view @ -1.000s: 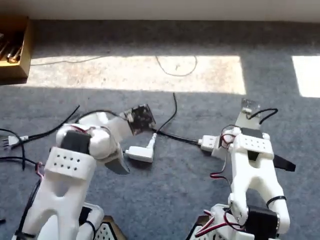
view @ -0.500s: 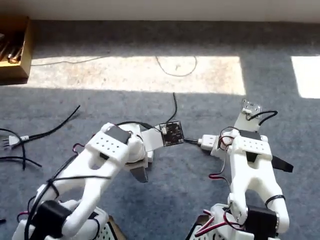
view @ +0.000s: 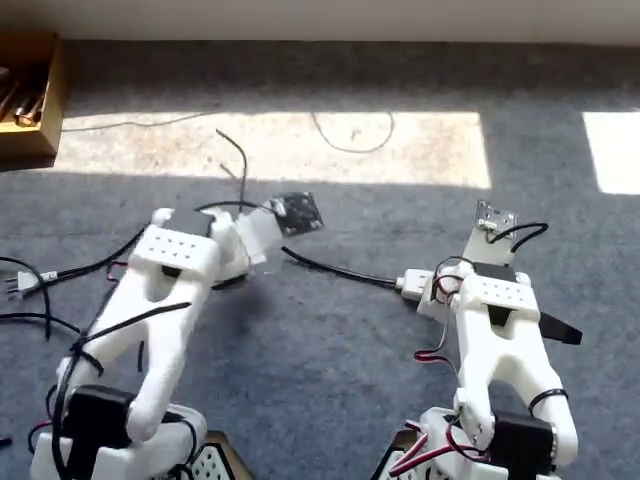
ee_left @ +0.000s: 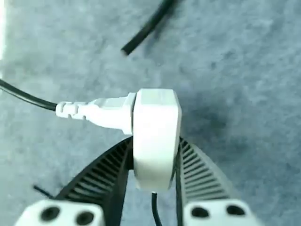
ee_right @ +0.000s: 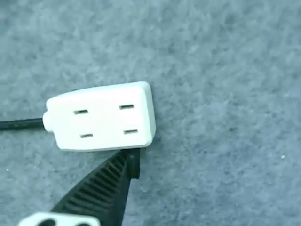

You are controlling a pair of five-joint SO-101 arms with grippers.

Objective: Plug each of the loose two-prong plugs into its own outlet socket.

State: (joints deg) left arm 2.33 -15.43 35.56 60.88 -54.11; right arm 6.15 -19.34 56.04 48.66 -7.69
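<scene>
Left wrist view: the left gripper (ee_left: 155, 155) is closed on a white outlet socket with the white plug (ee_left: 155, 125) in its side, and the plug's black cable (ee_left: 23, 96) runs off over the grey carpet (ee_left: 244, 70). The right gripper (view: 500, 305) stands open. One fingertip (ee_right: 131, 162) touches the edge of the other outlet socket (ee_right: 101, 122), which lies flat on the carpet.

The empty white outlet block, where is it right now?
In the high view the white outlet block lies on the grey carpet on the right side, beside the right arm's wrist, its black cord running off toward the left arm.
</scene>
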